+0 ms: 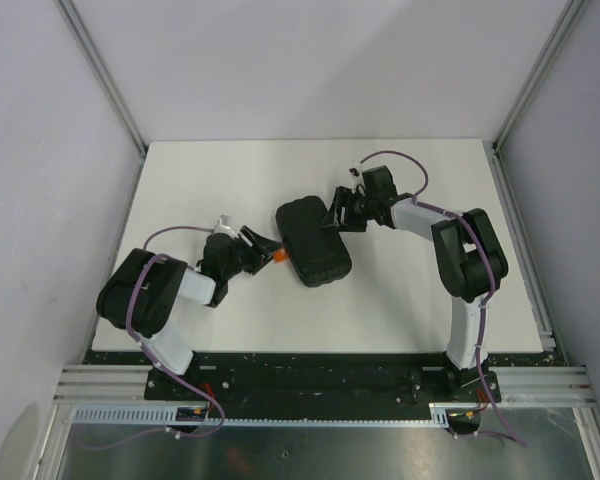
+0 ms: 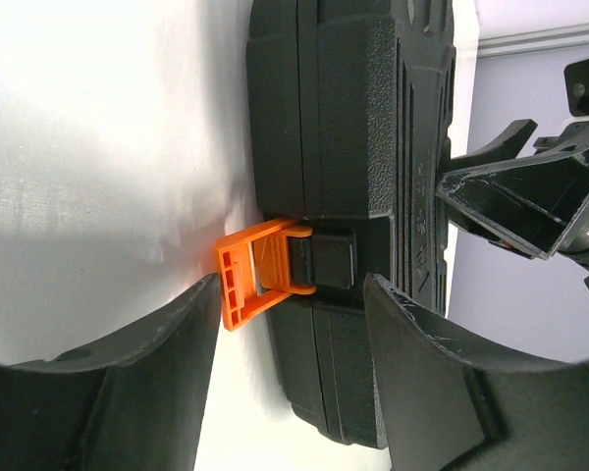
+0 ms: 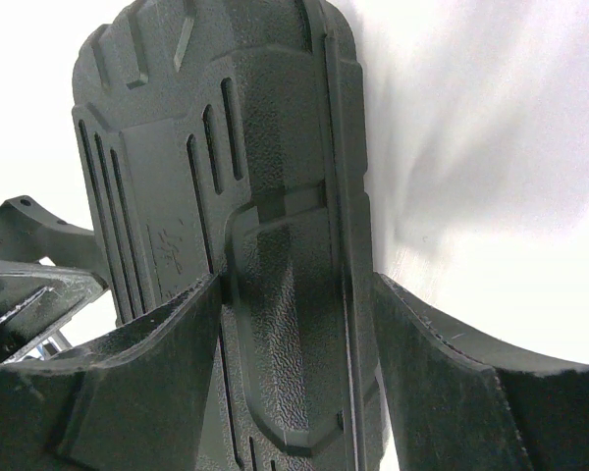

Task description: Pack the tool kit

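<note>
Overhead, the shut black case (image 1: 313, 243) lies in the middle of the white surface (image 1: 230, 310). The left end effector (image 1: 264, 250) is at its 9 o'clock and the right end effector (image 1: 338, 210) at its 1 o'clock. Up close, the left wrist view shows the orange latch (image 2: 250, 270) sticking out between fingers (image 2: 128, 392) held apart. The right wrist view shows its fingers (image 3: 452, 383) squeezing the case.

From above and behind the arm bases I see the whole counter (image 1: 400, 300). My wrist cameras sit close on the tool case (image 1: 313, 242): left faces its latch (image 2: 250, 270) side, right the opposite edge.
</note>
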You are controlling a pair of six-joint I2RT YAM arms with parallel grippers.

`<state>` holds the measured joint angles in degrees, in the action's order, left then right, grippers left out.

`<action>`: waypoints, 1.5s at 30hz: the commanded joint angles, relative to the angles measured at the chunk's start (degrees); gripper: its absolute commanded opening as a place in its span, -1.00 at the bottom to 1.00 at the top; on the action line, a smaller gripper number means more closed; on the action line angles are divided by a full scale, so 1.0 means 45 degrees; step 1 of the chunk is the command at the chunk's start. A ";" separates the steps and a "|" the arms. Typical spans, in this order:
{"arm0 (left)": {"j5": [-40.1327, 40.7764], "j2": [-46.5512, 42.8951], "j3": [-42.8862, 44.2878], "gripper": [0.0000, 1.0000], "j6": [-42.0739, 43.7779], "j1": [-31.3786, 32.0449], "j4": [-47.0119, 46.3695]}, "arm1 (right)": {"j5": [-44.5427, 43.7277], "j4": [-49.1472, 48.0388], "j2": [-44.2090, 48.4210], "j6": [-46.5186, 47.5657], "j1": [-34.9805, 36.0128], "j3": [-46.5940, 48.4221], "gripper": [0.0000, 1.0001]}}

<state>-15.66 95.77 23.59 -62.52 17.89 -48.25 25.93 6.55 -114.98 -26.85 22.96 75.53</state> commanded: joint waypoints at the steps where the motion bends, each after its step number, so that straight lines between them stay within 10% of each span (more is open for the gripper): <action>1: -0.0571 -0.0430 0.0393 0.25 -0.0134 0.0338 -0.0899 | -0.1274 0.2315 -0.1287 0.0945 0.0322 -0.0573 0.29; 18: -0.0976 -0.0724 0.0716 0.14 -0.0649 0.0436 -0.0899 | -0.3966 0.2098 0.0394 0.1557 0.0570 -0.0514 0.46; 45: -0.1280 -0.0015 0.1604 0.19 -0.0406 0.0641 -0.0897 | -0.3009 0.2995 -0.1148 0.1649 0.1398 -0.0238 0.42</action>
<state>-18.76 95.00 27.99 -64.12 19.79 -48.34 14.63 9.76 -113.51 -22.20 26.06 77.54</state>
